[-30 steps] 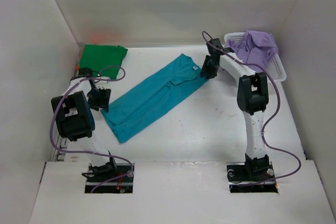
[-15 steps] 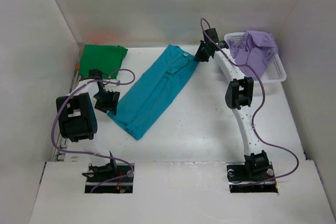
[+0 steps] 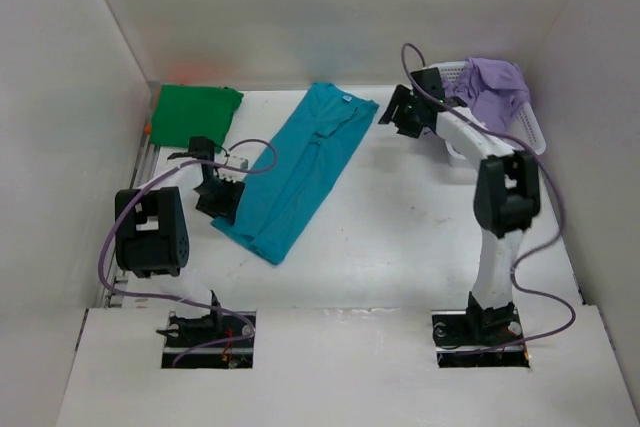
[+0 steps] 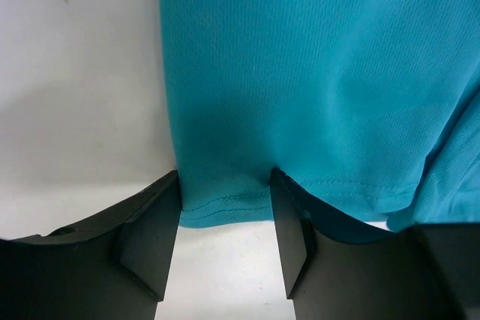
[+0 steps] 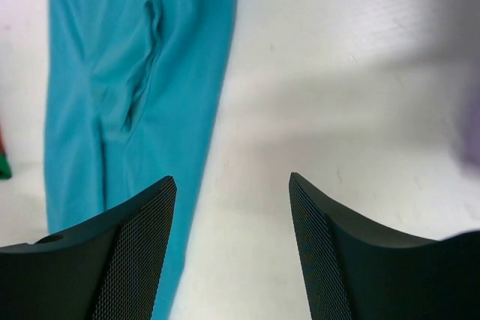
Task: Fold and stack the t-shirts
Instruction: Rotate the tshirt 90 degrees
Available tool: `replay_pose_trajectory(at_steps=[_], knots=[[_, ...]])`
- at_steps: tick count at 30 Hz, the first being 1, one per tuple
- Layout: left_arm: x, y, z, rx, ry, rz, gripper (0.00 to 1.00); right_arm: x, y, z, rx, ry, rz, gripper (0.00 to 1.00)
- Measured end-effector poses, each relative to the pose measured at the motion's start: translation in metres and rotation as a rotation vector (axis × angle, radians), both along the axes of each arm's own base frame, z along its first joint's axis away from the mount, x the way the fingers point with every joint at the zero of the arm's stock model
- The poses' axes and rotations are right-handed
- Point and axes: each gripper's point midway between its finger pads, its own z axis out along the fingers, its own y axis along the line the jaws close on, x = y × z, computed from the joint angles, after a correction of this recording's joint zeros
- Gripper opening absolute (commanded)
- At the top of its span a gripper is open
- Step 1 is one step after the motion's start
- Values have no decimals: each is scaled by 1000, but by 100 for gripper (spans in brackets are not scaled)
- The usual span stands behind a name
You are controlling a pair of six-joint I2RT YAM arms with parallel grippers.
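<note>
The teal t-shirt (image 3: 300, 162) lies as a long folded strip, slanting from the back centre toward the front left. Its hem (image 4: 225, 204) sits flat between the tips of my left gripper (image 4: 225, 185), whose fingers stand apart at the strip's near-left corner (image 3: 222, 202). My right gripper (image 3: 397, 112) hangs open over bare table just right of the collar end, with the teal cloth (image 5: 112, 73) off to its left and nothing between its fingers (image 5: 232, 181). A folded dark green t-shirt (image 3: 195, 112) lies at the back left. The lavender t-shirt (image 3: 495, 87) is heaped in the basket.
The white lattice basket (image 3: 530, 132) stands at the back right against the wall. A sliver of orange (image 3: 148, 130) peeks out beside the green shirt at the left wall. White walls close in the table on three sides.
My right gripper carried the collar end toward the back, opened and drew away to the right. The teal strip swung to a steeper slant. My left gripper moved right along with the hem.
</note>
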Motion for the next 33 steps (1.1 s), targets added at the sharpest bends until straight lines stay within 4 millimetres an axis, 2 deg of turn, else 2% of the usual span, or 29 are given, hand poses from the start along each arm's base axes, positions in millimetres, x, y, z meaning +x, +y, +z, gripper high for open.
replay_pose_trajectory(at_steps=[2,4,5,7,9,11,14,16,22,27,30,33], knots=[[-9,2,0,-2,1,10,50,-29,-9,33,-6,-71,-15,67],[-19,5,0,-5,4,23,50,-58,-5,61,4,-162,-14,66],[-22,6,0,-5,7,32,50,-76,7,70,20,-198,4,66],[-29,11,0,-7,19,57,50,-115,45,70,61,-224,71,65],[-32,17,1,-10,26,83,50,-159,93,46,104,-178,164,63],[-33,20,1,-13,28,100,50,-210,133,8,123,-80,248,62],[-36,20,1,-17,29,107,50,-277,163,-43,112,75,314,61],[-38,20,1,-21,29,105,50,-305,177,-58,119,140,321,61],[-46,16,1,-29,23,92,51,-356,227,-69,199,225,318,60],[-50,14,1,-35,21,87,51,-374,265,-70,276,272,289,59],[-51,14,1,-36,21,84,51,-373,277,-71,315,290,255,50],[-51,13,1,-36,17,82,50,-371,281,-76,339,309,218,32]])
